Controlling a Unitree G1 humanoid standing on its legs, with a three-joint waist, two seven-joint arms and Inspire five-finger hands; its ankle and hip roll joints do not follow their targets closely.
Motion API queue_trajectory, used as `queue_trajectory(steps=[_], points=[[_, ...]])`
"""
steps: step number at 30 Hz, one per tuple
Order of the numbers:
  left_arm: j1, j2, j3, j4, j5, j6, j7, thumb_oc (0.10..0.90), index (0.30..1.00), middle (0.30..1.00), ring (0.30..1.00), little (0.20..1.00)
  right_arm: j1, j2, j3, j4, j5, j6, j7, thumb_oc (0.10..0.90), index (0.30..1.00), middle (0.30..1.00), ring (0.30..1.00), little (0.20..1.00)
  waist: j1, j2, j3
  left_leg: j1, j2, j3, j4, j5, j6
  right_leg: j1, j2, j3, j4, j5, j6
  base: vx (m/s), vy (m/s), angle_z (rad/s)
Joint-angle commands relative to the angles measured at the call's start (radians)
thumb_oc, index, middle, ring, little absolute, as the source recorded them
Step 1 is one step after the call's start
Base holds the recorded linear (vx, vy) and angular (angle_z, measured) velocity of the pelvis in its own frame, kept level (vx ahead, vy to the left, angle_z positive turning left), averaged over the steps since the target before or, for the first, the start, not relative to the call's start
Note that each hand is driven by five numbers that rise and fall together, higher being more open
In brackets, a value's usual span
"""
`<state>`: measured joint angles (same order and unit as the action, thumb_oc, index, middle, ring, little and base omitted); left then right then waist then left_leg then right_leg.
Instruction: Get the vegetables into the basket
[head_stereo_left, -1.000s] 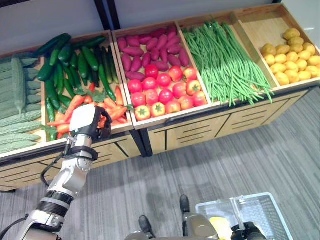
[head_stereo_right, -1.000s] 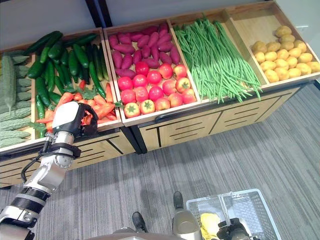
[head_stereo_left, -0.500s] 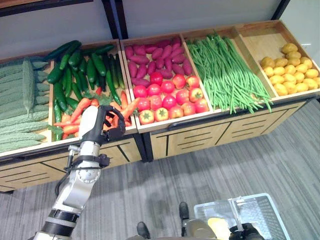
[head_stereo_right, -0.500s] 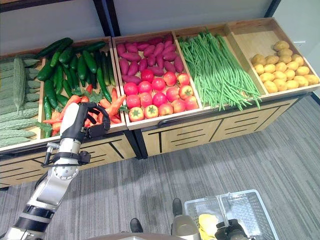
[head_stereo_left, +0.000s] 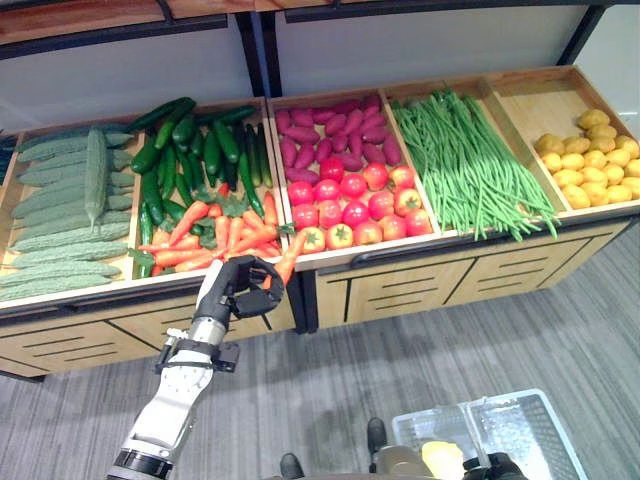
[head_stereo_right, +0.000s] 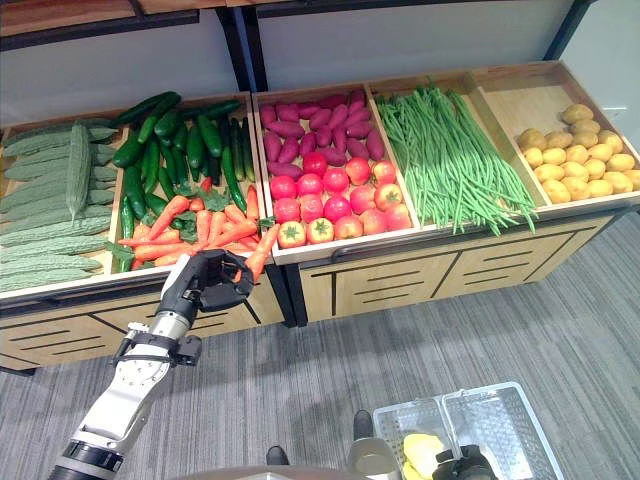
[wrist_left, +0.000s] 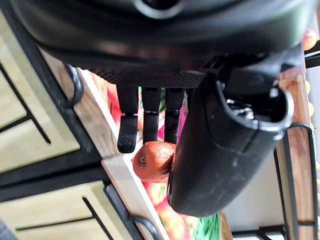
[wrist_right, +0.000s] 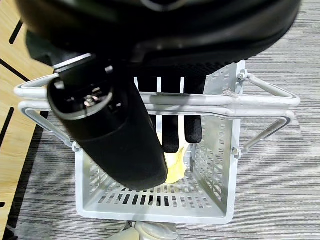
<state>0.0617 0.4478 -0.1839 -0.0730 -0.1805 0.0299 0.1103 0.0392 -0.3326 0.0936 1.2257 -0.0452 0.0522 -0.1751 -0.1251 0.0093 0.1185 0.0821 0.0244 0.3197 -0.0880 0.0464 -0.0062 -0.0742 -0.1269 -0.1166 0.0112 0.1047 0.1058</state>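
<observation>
The left arm reaches up and forward from the lower left, its forearm angled toward the front edge of the produce bench. The left hand (head_stereo_left: 232, 292) sits at the end of a bent wrist, fingers (wrist_left: 127, 134) curled inward toward the thumb and clamped on a carrot (head_stereo_left: 287, 262). The right hand (wrist_right: 150, 100) hangs low at the bottom right, its fingers hooked around the handles of the basket (wrist_right: 215, 150), thumb pointing down alongside.

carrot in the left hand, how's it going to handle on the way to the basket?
Probably stiff: the carrot juts straight out of the left hand. It may slip or pivot, since it tapers and is gripped near one end. Once dropped into the basket it could roll.
</observation>
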Motion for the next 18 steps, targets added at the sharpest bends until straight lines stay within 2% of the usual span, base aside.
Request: queue_trajectory(steps=[1,13,18], points=[[-0.093,0.015,0.044,-0.163,-0.030,-0.118,-0.001,0.400,0.300,0.300,0.300,0.300,-0.019,0.033,0.026,0.024,-0.020,-0.017,-0.015,0.400,0.300,0.300,0.300,0.300,-0.004,-0.093,-0.047,0.021,-0.017,-0.034,0.001,-0.062,-0.017,-0.007,-0.099,0.051,0.005,0.081,0.109,0.00,0.000,0.00],[-0.136,0.015,0.021,-0.184,-0.025,-0.114,0.010,0.400,0.300,0.300,0.300,0.300,-0.017,0.045,0.026,0.027,-0.013,-0.017,-0.034,0.400,0.300,0.300,0.300,0.300,-0.008,-0.107,-0.040,0.004,-0.034,-0.028,0.001,-0.057,-0.010,-0.025,-0.120,0.053,0.003,0.114,0.124,-0.02,0.016,0.00],[-0.162,0.023,0.008,-0.192,-0.045,-0.122,0.025,0.400,0.300,0.300,0.300,0.300,-0.034,0.037,0.026,-0.003,-0.015,-0.020,-0.055,0.400,0.300,0.300,0.300,0.300,-0.029,-0.113,-0.001,-0.038,-0.041,0.021,0.001,-0.047,-0.013,-0.101,-0.134,0.065,-0.002,0.206,0.152,-0.09,0.047,-0.12]])
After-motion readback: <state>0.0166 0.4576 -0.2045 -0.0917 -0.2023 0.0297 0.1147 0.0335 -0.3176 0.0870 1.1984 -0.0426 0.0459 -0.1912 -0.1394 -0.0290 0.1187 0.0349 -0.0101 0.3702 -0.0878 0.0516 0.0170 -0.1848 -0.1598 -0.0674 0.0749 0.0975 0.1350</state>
